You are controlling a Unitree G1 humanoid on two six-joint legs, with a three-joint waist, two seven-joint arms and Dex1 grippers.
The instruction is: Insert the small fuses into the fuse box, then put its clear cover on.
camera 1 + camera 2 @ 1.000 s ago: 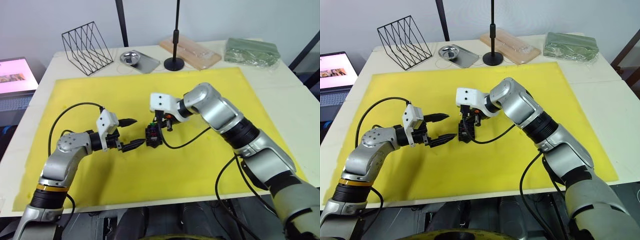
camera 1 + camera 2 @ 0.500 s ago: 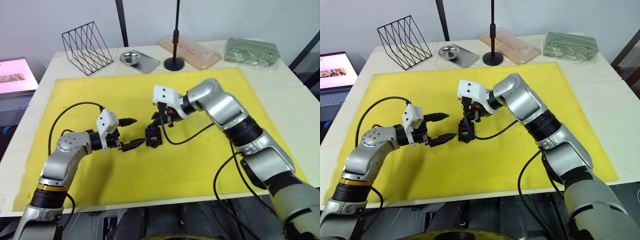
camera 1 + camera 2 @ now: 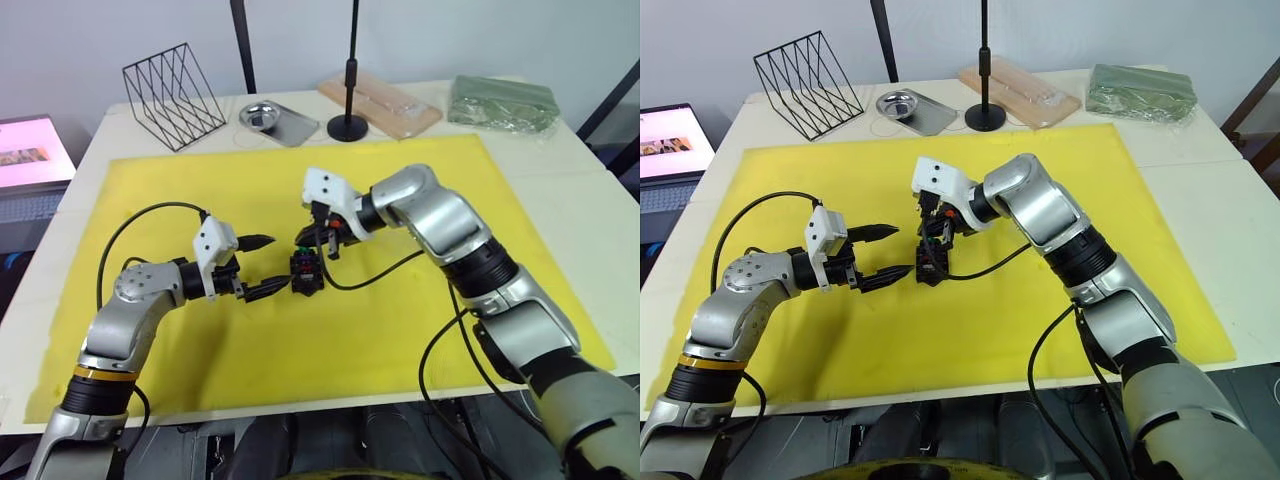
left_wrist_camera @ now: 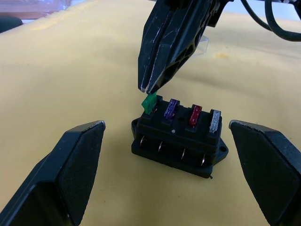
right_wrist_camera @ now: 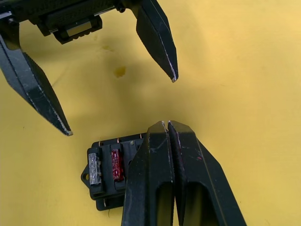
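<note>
Right gripper (image 4: 149,88) has its fingers pressed together, tips poised right at the tilted green fuse (image 4: 149,102) at the end of the fuse box (image 4: 178,141). Left gripper (image 3: 262,266) is spread wide, one finger on each side of the box, touching nothing. The box sits mid yellow mat (image 3: 400,330), purple fuse (image 4: 171,108), red fuse (image 4: 194,115) and grey fuse (image 4: 214,120) seated in a row.

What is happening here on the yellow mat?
The robot is filling a fuse box on the yellow mat. Purple, red and grey fuses sit upright in its slots. The right gripper, shut, hangs just above the green fuse, which sits tilted in the end slot. The left gripper waits open beside the box.
</note>
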